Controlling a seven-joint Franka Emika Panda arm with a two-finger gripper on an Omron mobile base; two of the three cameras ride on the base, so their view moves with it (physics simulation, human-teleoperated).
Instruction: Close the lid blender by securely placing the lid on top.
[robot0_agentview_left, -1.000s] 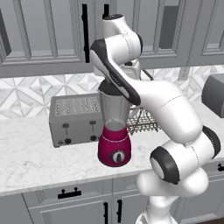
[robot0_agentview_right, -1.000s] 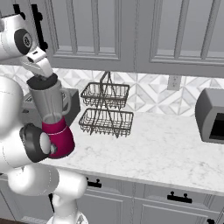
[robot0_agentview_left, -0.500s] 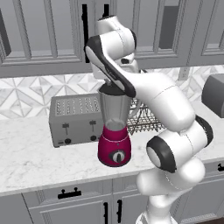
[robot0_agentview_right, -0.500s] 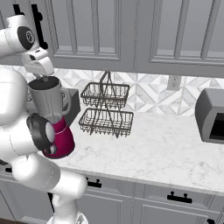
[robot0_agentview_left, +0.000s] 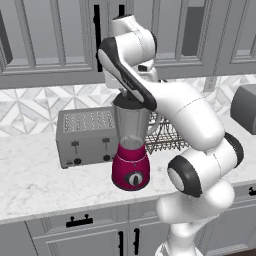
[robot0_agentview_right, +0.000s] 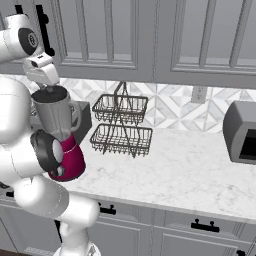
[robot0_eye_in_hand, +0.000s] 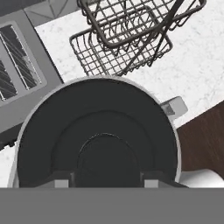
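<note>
On counter: one blender (robot0_agentview_left: 131, 150) | one lid (robot0_eye_in_hand: 98, 135) on top

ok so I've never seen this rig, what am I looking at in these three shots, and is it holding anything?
It's a rendered kitchen with a white robot arm on a base that can drive. Two pictures come from cameras on that base, behind the arm to its left and right, so they show the same scene from two sides. The third comes from a camera on the hand, looking down along the gripper.

On the counter stand a magenta blender, a silver toaster behind it, a two-tier wire rack and a grey appliance far right.

The gripper is open just above the black lid, holding nothing, its tips either side of the raised centre. The lid sits at the jar's mouth. I can't tell whether it is fully seated.
</note>
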